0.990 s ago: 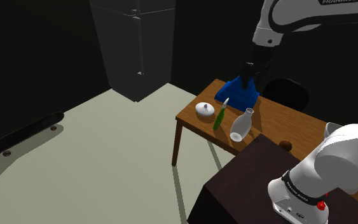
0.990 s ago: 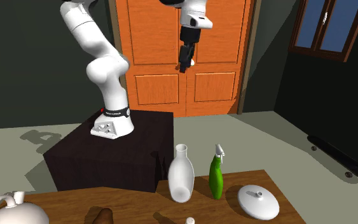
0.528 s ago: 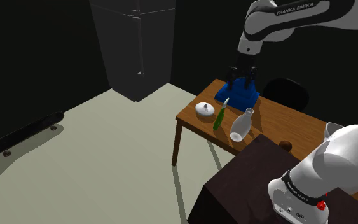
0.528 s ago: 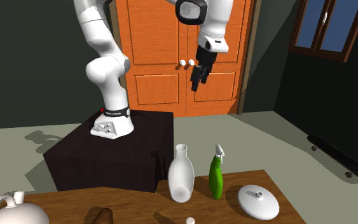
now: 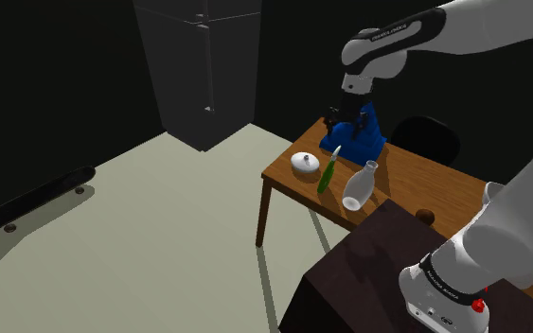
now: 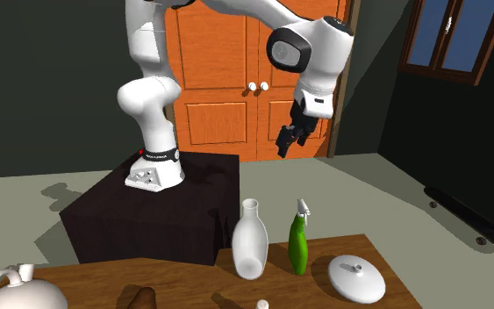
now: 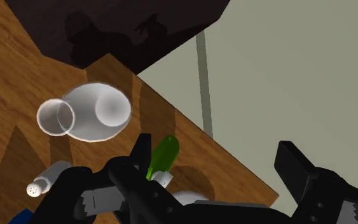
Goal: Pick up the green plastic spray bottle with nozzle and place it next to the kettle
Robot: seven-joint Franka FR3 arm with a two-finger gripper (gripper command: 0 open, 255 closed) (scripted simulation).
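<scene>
**Gripper** (image 6: 287, 140). The fingers are seen set apart in the wrist view, and nothing is clasped. Against the two preceding pictures it is found lower and carried toward the second exterior view's right. It is now nearer the line above the bottle, though well above the table (image 5: 406, 180).

**Green spray bottle** (image 6: 298, 245). It is stood upright on the table, between the white vase (image 6: 249, 240) and the white lidded dish (image 6: 355, 279), and is unmoved. In the wrist view it is seen below the hand, close by one finger and untouched.

**White kettle** (image 5: 361, 140). It is set at the table's left end in the second exterior view, and is unmoved.

**Status.** The approach is judged under way. The final descent, the grasp and the transfer to the kettle are not yet made.
</scene>
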